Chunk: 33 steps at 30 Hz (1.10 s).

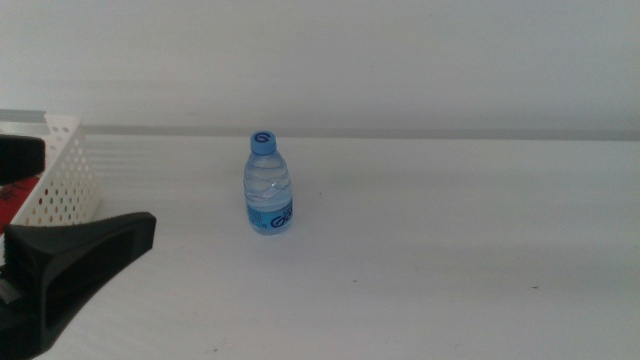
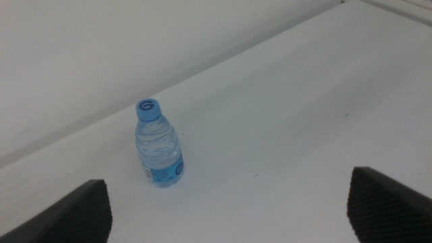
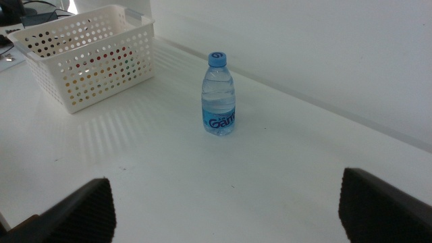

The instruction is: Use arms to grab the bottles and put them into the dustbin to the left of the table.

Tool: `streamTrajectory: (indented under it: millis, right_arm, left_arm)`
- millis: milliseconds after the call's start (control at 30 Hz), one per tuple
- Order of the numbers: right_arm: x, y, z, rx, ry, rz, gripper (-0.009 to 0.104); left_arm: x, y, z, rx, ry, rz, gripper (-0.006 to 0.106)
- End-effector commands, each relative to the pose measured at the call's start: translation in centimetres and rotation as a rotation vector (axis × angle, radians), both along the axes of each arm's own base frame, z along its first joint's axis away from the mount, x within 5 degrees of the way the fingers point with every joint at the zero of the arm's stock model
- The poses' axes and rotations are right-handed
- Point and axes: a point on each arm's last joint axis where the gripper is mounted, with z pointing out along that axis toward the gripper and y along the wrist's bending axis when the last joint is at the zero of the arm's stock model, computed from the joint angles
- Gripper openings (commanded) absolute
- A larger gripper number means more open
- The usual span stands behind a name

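A clear water bottle point(image 1: 269, 186) with a blue cap and blue label stands upright on the white table point(image 1: 450, 250). It also shows in both wrist views, bottle point(image 2: 159, 144) and bottle point(image 3: 219, 94). The white perforated dustbin point(image 1: 66, 178) sits at the left edge; in the right wrist view the dustbin point(image 3: 88, 54) shows red, green and yellow patches through its holes. My left gripper point(image 1: 98, 190) is open at the lower left, well short of the bottle; its jaws are spread wide, left gripper point(image 2: 229, 202). My right gripper point(image 3: 226, 202) is open too, far from the bottle and out of the middle view.
A pale wall runs along the table's far edge. Something red point(image 1: 10, 205) shows inside the dustbin at the far left. Dark cables and equipment point(image 3: 20, 10) lie beyond the dustbin.
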Motion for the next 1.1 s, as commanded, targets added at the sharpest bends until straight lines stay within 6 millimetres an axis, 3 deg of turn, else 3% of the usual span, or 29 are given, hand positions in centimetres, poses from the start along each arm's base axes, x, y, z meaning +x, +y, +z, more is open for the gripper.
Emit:
streamTrajectory:
  millis: [0, 233, 333, 433, 500, 733, 900, 1067]
  right_arm:
    - [-0.1, -0.1, 0.3, 0.008, -0.023, -0.005, 0.088]
    - [-0.1, -0.1, 0.3, 0.008, -0.023, -0.005, 0.088]
    - [-0.1, -0.1, 0.3, 0.008, -0.023, -0.005, 0.088]
    - [-0.1, -0.1, 0.3, 0.008, -0.023, -0.005, 0.088]
    - [-0.1, -0.1, 0.3, 0.008, -0.023, -0.005, 0.088]
    - [-0.1, -0.1, 0.3, 0.009, -0.022, -0.004, 0.088]
    - [-0.1, -0.1, 0.3, 0.009, -0.022, -0.004, 0.088]
    - [-0.1, -0.1, 0.3, 0.009, -0.022, -0.004, 0.088]
  left_arm:
    - [0.0, 0.0, 0.1, 0.003, -0.021, 0.0, 0.094]
    - [0.1, 0.0, 0.1, 0.001, -0.032, 0.003, 0.094]
    - [0.7, 0.3, 0.6, 0.028, -0.125, 0.038, 0.094]
    - [1.9, -0.1, -0.3, 0.007, -0.185, 0.057, 0.094]
    - [3.2, -0.8, -1.9, -0.021, -0.211, 0.07, 0.094]
    - [9.4, -3.6, -10.5, -0.024, -0.222, 0.125, 0.094]
    - [12.1, -5.1, -14.2, 0.051, -0.159, 0.113, 0.094]
    - [13.4, -5.8, -16.7, 0.079, -0.096, 0.116, 0.094]
